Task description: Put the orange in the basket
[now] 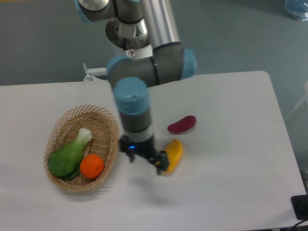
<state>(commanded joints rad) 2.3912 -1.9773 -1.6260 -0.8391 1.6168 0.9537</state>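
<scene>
The orange is a small round orange-red fruit lying inside the tan wicker basket at the left of the table, at its near end. It rests against a green bok choy that also lies in the basket. My gripper hangs just right of the basket's rim, above the table, between the basket and a yellow-orange mango-shaped fruit. Its fingers are spread apart and hold nothing.
A purple-red oblong vegetable lies right of the arm, behind the yellow fruit. The white table's far edge runs in front of the arm base, its right edge is near x 600, and a dark object sits at the lower right corner.
</scene>
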